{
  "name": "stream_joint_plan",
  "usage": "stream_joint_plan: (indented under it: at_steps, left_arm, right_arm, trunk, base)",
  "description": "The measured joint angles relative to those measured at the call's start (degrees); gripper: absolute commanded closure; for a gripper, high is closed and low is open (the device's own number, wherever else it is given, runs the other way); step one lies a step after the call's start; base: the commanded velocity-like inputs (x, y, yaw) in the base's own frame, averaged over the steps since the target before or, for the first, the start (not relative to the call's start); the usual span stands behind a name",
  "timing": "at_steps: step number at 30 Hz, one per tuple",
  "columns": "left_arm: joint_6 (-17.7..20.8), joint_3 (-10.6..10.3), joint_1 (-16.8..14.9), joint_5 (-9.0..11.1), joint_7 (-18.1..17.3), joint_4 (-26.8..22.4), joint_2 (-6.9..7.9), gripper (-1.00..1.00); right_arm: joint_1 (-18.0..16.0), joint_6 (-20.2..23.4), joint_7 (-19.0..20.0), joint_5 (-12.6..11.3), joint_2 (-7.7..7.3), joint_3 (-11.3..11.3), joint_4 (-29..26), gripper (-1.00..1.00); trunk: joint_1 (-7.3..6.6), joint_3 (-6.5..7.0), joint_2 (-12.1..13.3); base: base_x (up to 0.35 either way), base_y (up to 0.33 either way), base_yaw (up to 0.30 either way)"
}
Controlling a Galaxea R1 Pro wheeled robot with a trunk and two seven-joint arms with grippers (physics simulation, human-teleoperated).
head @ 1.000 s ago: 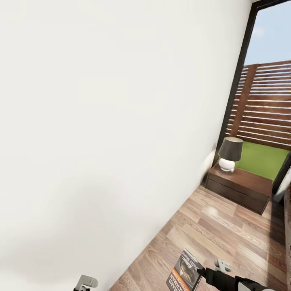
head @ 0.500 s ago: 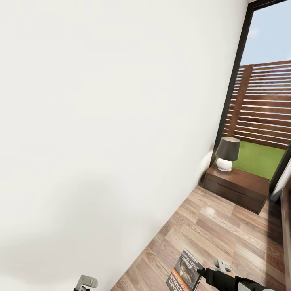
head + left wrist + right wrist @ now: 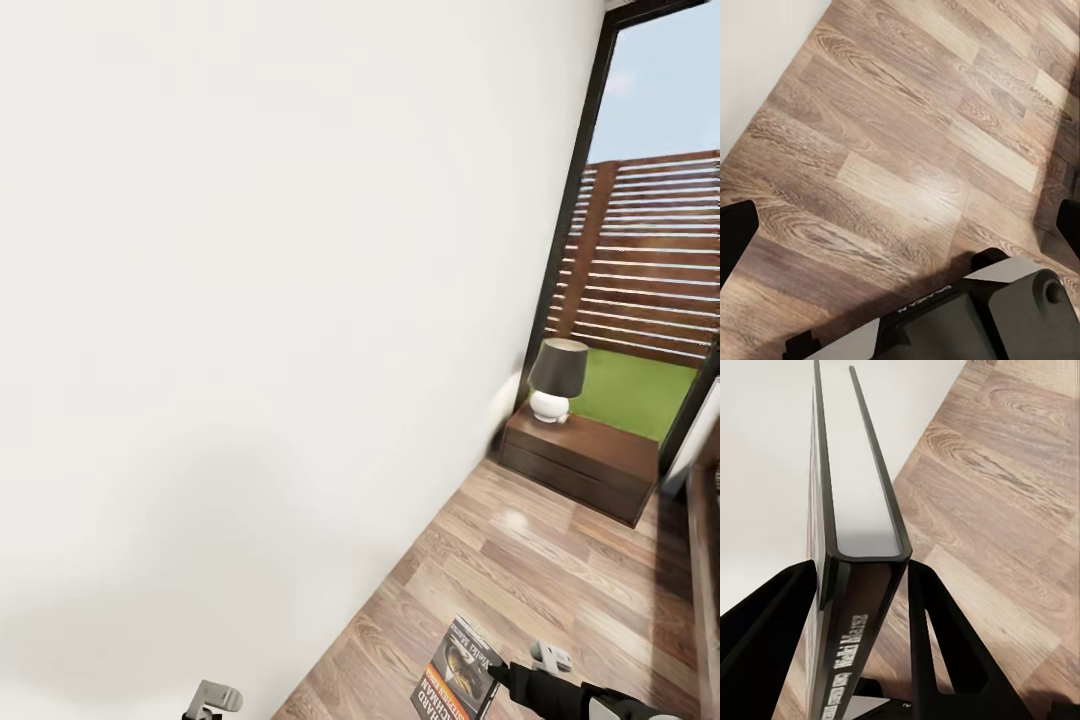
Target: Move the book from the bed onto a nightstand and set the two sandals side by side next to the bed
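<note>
My left gripper (image 3: 900,225) hangs over bare floor, jaws wide, nothing in them. Right gripper (image 3: 862,577) is clamped on the book (image 3: 458,672) w/ spine up. Carry step: nightstand (image 3: 580,462) is well ahead by the window, lamp (image 3: 556,378) on top, so probably roll closer, then set it beside the lamp

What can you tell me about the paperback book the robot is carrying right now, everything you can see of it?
The thin dark-covered paperback book is clamped in the right pincer, held off the brown wood-plank floor. From the head view its cover shows a dark picture, white lettering and an orange strip, tilted. From the right wrist view it stands edge-on: black covers, a pale page block between them, white lettering on the spine, one black finger pressing each side. Nothing else touches it.
</note>
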Motion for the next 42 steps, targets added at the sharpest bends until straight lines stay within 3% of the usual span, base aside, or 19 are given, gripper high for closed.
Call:
stream_joint_plan:
  at_steps: [42]
  left_arm:
    - [0.0, 0.0, 0.0, 0.0, 0.0, 0.0, 0.0, -1.0]
  right_arm:
    - [0.0, 0.0, 0.0, 0.1, 0.0, 0.3, 0.0, 1.0]
  trunk:
    - [-0.02, 2.21, 0.0]
  base:
    - [0.017, 0.0, -0.262]
